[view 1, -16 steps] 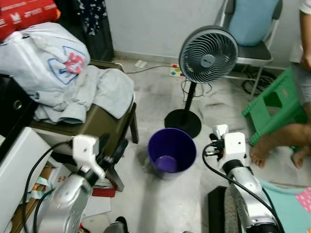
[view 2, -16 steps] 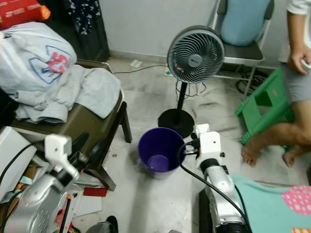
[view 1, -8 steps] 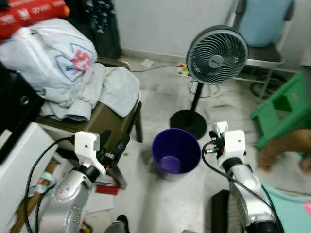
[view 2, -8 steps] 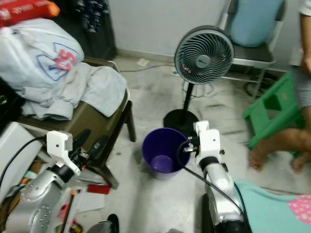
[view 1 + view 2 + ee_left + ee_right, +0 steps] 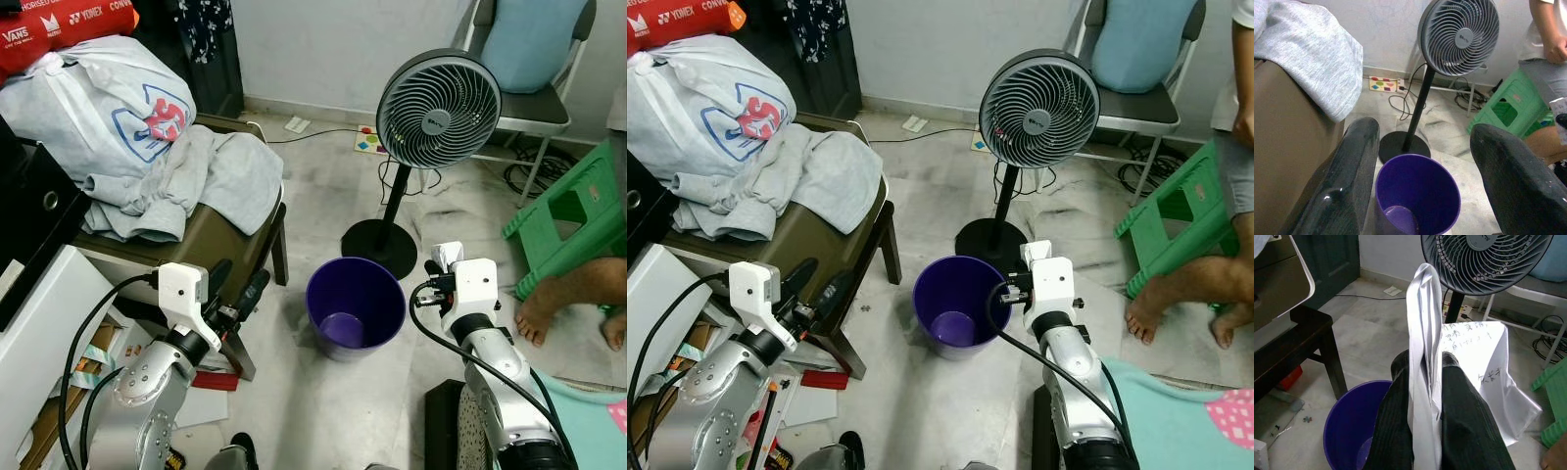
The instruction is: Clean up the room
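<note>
The purple bin stands on bare floor between the brown chair on its left and the right gripper, whose fingers are clamped on a sheet of paper bearing illegible handwriting, just beside the bin's right rim. The left gripper, fingers apart, hovers near the chair's edge. The fan base stands a little beyond the bin's far side. A red bag reads "YONEX".

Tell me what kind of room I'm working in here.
Likely a lived-in bedroom or spare room in a home: a chair piled with clothes, a standing fan on a tiled floor, and a purple bin for rubbish. The right hand holds a paper.
</note>
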`<state>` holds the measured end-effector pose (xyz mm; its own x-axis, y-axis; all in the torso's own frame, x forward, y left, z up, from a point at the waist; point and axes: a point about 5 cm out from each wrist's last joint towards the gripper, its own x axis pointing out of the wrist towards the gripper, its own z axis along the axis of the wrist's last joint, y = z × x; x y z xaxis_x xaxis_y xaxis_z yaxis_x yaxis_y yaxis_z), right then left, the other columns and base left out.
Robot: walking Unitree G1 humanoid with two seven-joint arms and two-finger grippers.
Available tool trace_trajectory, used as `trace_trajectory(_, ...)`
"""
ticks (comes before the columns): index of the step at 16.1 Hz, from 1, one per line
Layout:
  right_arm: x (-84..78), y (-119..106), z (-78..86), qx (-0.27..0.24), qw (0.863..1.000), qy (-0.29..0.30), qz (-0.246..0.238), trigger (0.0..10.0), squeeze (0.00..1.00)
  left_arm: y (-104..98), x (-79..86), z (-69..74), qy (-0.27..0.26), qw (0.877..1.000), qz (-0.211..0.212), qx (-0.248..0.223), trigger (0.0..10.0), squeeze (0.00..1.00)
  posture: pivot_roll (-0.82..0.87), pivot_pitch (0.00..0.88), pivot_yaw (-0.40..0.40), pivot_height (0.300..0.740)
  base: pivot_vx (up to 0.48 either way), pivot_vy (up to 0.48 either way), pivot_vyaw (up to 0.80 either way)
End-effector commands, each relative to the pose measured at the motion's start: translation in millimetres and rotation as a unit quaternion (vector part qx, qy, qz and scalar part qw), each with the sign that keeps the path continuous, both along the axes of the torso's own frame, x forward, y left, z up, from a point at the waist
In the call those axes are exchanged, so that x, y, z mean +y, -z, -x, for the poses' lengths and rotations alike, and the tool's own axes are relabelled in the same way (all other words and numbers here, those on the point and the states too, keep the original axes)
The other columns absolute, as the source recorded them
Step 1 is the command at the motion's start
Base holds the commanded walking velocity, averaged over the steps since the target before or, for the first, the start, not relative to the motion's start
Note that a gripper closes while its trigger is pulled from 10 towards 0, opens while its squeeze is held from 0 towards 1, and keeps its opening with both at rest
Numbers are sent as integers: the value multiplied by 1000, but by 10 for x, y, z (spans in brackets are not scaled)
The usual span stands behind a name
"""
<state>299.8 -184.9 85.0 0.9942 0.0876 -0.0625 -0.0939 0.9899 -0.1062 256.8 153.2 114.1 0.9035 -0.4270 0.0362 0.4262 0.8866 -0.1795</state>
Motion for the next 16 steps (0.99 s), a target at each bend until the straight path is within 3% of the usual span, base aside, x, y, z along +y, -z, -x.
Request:
trace_trajectory(1,-8,12,0,0,1000,-1,4,10000,0,21,0,5,5,1000,0,2,10000,0,-126,163,-37,740,292,0,0)
trace_trajectory(16,-21,16,6,-2,1000,1,8,10000,0,25,-20,12,5,1000,5,3,10000,0,-129,177,-35,740,285,0,0)
